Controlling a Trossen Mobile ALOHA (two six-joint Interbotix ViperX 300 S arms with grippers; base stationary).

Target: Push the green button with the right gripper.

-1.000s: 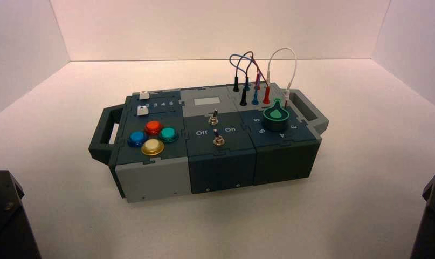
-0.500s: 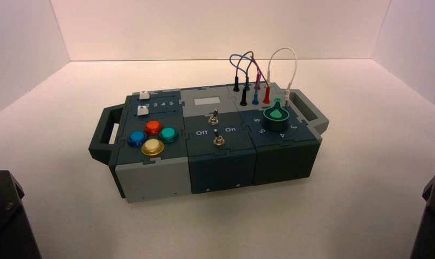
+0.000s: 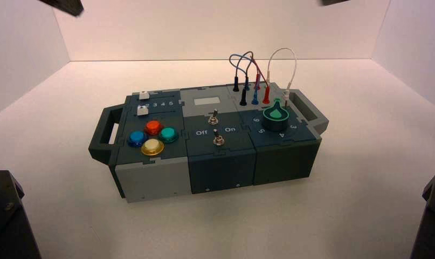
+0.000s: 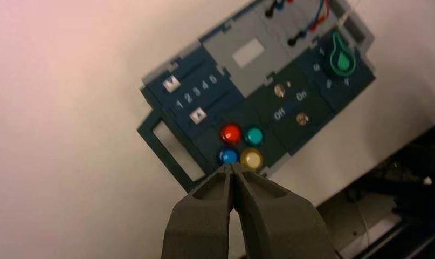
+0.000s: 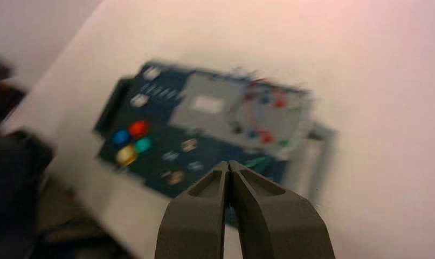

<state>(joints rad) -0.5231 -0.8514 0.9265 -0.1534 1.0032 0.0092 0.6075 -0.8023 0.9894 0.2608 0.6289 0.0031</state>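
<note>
The green button (image 3: 168,134) is a small teal dome on the left part of the box (image 3: 150,181), right of the blue button (image 3: 136,138), between the red (image 3: 153,127) and yellow (image 3: 152,147) ones. It also shows in the left wrist view (image 4: 253,136) and the right wrist view (image 5: 143,144). My right gripper (image 5: 228,163) is shut and empty, held high above the box and far from the button. My left gripper (image 4: 232,166) is shut and empty, also high above the box. In the high view only dark arm parts show at the top edge, left (image 3: 64,5) and right (image 3: 333,2).
The box also bears two white sliders (image 3: 143,110), two toggle switches (image 3: 218,140), a green pointer knob (image 3: 276,114) and looped plug wires (image 3: 253,81). Handles stick out at both ends. Black arm bases (image 3: 7,216) stand at the lower corners.
Dark arm parts have come into the top edge of the high view, left and right. The box and its buttons have not moved.
</note>
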